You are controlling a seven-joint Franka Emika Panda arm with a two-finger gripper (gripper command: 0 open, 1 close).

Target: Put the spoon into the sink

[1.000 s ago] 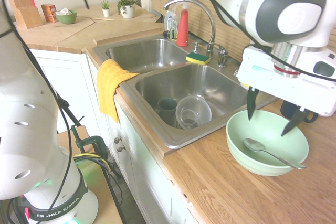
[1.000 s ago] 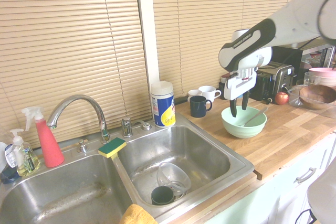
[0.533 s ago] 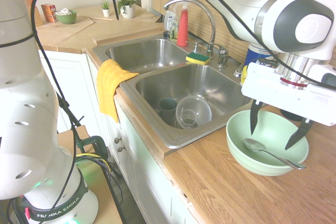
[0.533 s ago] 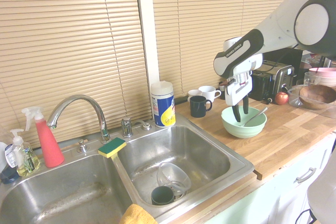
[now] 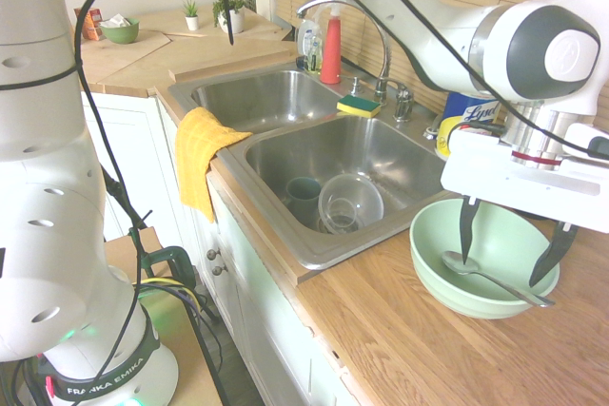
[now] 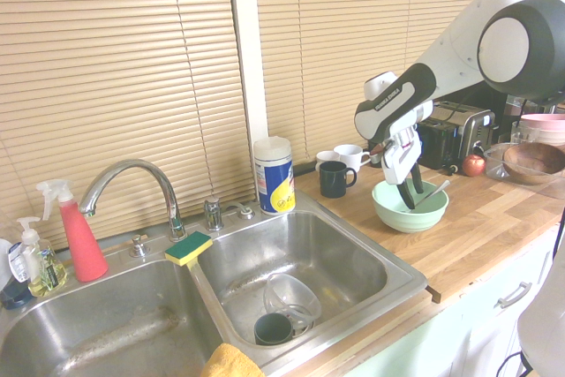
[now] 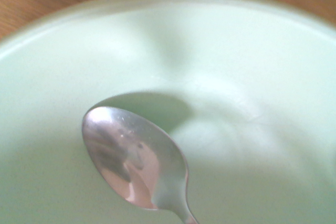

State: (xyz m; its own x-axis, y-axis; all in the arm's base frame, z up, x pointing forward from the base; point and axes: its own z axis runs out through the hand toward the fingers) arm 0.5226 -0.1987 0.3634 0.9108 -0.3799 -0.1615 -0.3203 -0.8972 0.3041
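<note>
In the green bowl (image 5: 483, 256) on the wood counter (image 5: 400, 339), just right of the sink (image 5: 333, 164), the spoon (image 5: 490, 276) lies with its handle resting on the rim. The gripper (image 5: 509, 256) hangs over it, jaws wide and holding nothing. Nothing is done yet: grabbing, lifting and dropping the spoon in the sink are all left.

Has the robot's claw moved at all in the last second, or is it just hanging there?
Yes. The gripper has come down toward the green bowl; its open fingertips, earlier near the rim, now dip inside, straddling the spoon.
</note>
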